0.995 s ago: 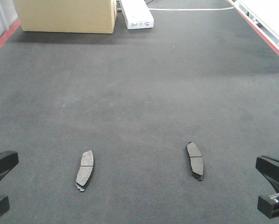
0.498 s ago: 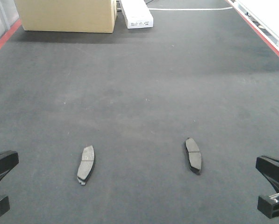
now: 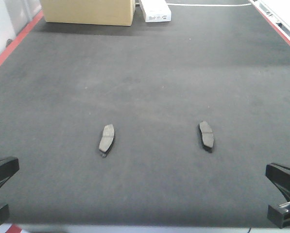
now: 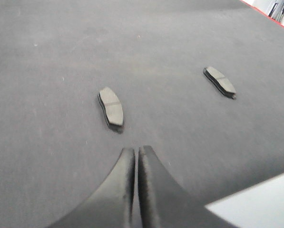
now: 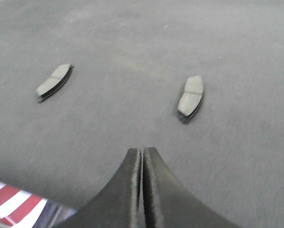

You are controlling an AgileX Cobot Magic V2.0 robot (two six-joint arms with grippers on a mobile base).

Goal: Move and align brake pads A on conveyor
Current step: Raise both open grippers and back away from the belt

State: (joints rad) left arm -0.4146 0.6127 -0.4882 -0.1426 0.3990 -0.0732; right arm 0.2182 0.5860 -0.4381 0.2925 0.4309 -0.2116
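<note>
Two brake pads A lie apart on the charcoal conveyor (image 3: pixel 149 73). The left pad (image 3: pixel 107 138) and the right pad (image 3: pixel 206 135) both lie lengthwise, roughly parallel, each with a groove across its middle. In the left wrist view my left gripper (image 4: pixel 134 151) is shut and empty, just short of the left pad (image 4: pixel 112 106), with the right pad (image 4: pixel 220 81) farther off. In the right wrist view my right gripper (image 5: pixel 142 151) is shut and empty, with the right pad (image 5: pixel 191 95) ahead and the left pad (image 5: pixel 53 81) to the far left.
A cardboard box (image 3: pixel 89 10) and a white box (image 3: pixel 155 10) stand at the belt's far end. Red edge strips (image 3: pixel 18 41) run along both sides. A pale strip (image 3: pixel 135 228) marks the belt's near edge, and red-white striping (image 5: pixel 13 202) shows below it.
Both pads and the boxes now sit farther up the front view and look smaller. The belt's near edge has come into view. Both grippers hold their places at the lower corners.
</note>
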